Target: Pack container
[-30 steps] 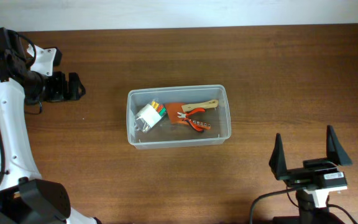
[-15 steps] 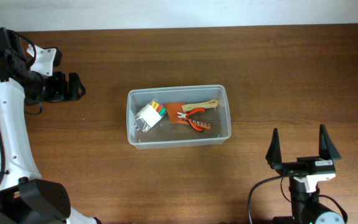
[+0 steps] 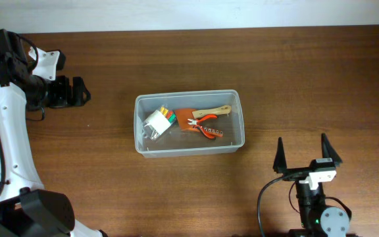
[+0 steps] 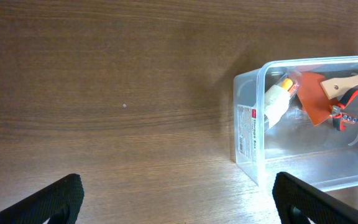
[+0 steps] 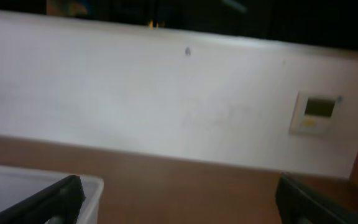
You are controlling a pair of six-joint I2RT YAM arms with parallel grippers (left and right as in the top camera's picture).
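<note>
With the container set at the middle of the counter, tools inside, and the left hand and right hand both spread wide and empty, it could be knocked askew by a careless approach.

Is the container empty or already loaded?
Loaded: the container holds a white pack, red-handled pliers and a wooden-handled scraper, all lying inside its walls.
</note>
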